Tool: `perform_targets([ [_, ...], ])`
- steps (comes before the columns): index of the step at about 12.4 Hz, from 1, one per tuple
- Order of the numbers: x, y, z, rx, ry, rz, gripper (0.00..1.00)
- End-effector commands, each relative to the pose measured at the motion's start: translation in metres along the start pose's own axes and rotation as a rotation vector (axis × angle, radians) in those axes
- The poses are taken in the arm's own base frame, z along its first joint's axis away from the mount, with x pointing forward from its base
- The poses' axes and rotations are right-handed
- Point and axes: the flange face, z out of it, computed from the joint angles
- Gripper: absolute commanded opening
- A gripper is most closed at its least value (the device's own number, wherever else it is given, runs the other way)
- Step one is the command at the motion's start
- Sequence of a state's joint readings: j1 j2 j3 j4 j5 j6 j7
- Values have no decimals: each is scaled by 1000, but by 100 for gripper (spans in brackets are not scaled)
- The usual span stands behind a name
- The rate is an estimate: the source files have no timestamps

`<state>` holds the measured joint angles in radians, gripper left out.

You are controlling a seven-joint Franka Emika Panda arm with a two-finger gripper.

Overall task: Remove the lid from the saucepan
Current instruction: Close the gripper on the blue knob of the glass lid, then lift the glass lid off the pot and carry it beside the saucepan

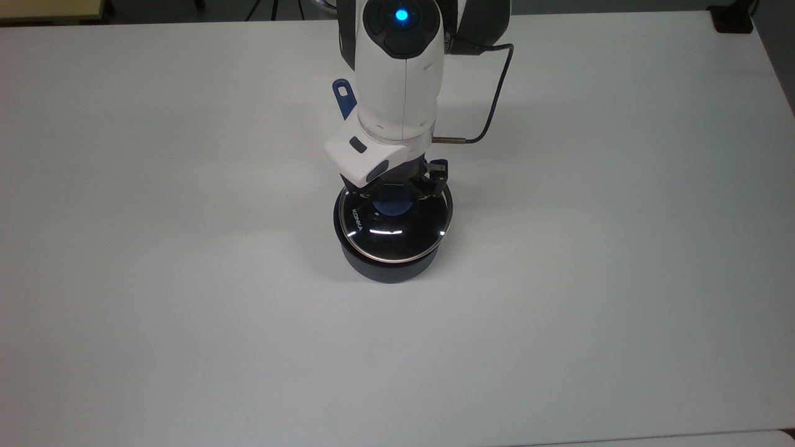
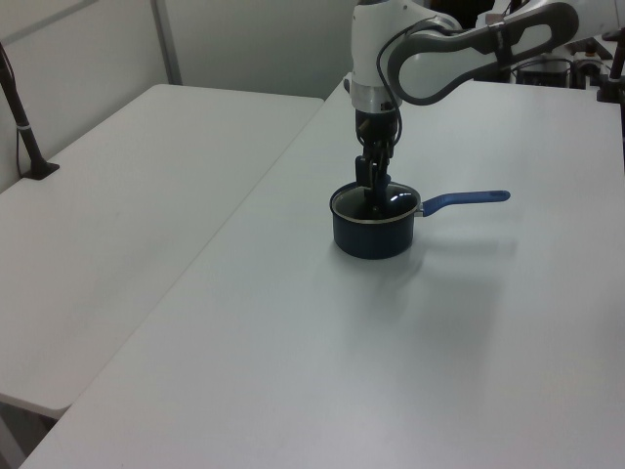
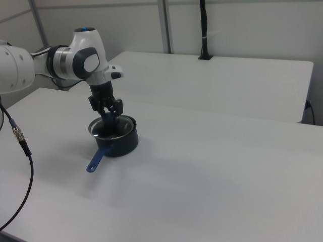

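Observation:
The dark navy saucepan (image 1: 388,268) stands mid-table, its long blue handle (image 2: 467,200) pointing to the left view's right. In the top view only the handle's end with the hole (image 1: 342,93) pokes out beside the arm. The glass lid (image 1: 397,239) with white KONKA lettering rests on the pan. My gripper (image 1: 397,197) comes straight down over the lid's blue knob (image 1: 391,207), and its black fingers are shut on the knob from both sides. The saucepan (image 3: 121,141), handle (image 3: 96,160) and gripper (image 3: 108,119) also appear in the right view.
The white table (image 1: 186,323) stretches wide around the pan. A black cable (image 1: 497,93) hangs from my wrist on the top view's right. A second white table (image 2: 127,195) stands to the left view's left, with a black post (image 2: 24,137) clamped at its edge.

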<state>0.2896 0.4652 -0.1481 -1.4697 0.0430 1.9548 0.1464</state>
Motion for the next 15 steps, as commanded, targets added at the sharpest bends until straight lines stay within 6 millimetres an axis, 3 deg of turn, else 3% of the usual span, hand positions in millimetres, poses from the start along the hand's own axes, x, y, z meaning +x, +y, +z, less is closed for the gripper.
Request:
perform_targets([
  [1,-11,5,-42,16,15,-31,41],
  [3,-20,20,-71,9,32,-72,41],
  [5,-27,53,-67,-22,17,-58,41],
  [8,-34,135,-7,-101,-16,-3,41],
  [11,-51,218,23,-101,-26,48,41],
  [13,-70,245,52,-99,5,62,41],
  [15,-88,254,69,-92,-20,34,41],
])
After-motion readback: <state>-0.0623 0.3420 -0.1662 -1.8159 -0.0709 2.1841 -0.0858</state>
